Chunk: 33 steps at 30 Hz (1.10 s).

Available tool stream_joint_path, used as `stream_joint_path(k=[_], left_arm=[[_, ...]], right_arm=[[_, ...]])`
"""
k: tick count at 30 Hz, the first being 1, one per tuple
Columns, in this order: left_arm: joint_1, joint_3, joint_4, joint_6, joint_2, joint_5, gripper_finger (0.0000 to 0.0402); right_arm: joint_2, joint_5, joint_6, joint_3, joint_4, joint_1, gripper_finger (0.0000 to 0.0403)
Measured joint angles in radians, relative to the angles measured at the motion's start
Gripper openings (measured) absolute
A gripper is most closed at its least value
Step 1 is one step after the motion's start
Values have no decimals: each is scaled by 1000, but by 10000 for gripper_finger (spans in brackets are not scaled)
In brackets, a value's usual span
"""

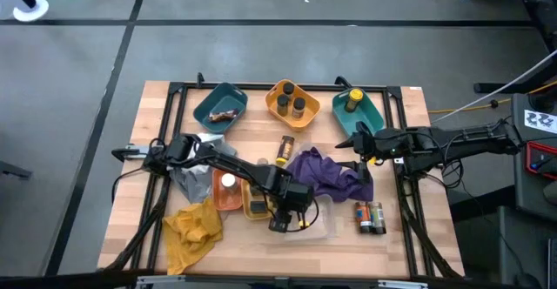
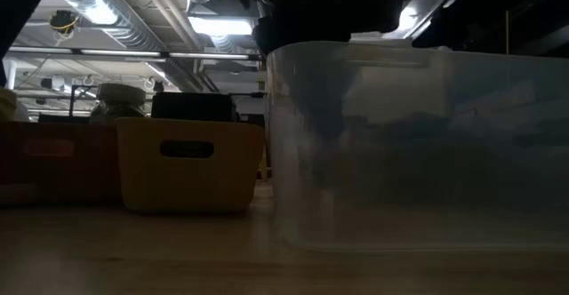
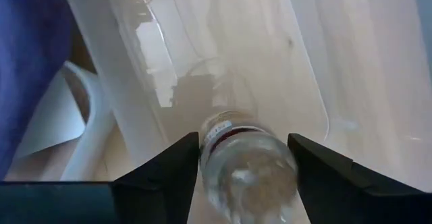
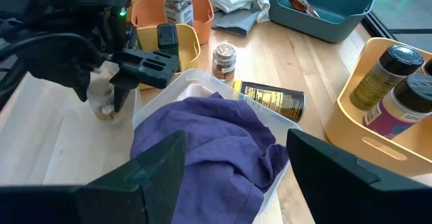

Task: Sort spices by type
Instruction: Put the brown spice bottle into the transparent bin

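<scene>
Left gripper (image 3: 244, 160) is hovering over the clear plastic bin (image 3: 202, 62), its fingers parted around a clear spice jar (image 3: 246, 163). Right gripper (image 4: 233, 163) is waiting open above the purple cloth (image 4: 202, 143).

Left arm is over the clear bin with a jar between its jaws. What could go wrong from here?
1. The jar sits between the left gripper's spread jaws over the clear bin; it may drop and roll rather than settle upright.
2. The purple cloth drapes over another clear bin beside that one, so it could hide jars from view.
3. The right gripper waits above that cloth, near the left arm; the arms could collide.
</scene>
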Motion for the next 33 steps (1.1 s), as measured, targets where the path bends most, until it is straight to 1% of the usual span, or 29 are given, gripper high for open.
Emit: stream_joint_path(k=[4, 9, 14, 17, 21, 26, 30, 33], left_arm=[[-2, 0, 8, -3, 0, -21, 222], [-2, 5, 3, -4, 0, -25, 231], [0, 56, -12, 1, -1, -26, 232], [0, 110, -49, 42, -2, -26, 232], [9, 206, -177, 108, -4, -26, 233], [50, 316, -415, 124, -5, -54, 233], [109, 343, -595, 113, -7, -84, 233], [170, 343, -686, 102, -7, -87, 233]], right_arm=[[0, 0, 0, 0, 0, 0, 257], [0, 0, 0, 0, 0, 0, 257], [0, -1, 0, 0, 0, 0, 257], [0, -1, 0, 0, -1, 0, 257], [0, -2, 0, 0, -2, 0, 257], [0, -2, 0, 0, -9, 0, 257], [0, -2, 0, 0, -16, 0, 257], [0, -2, 0, 0, -28, 0, 257]])
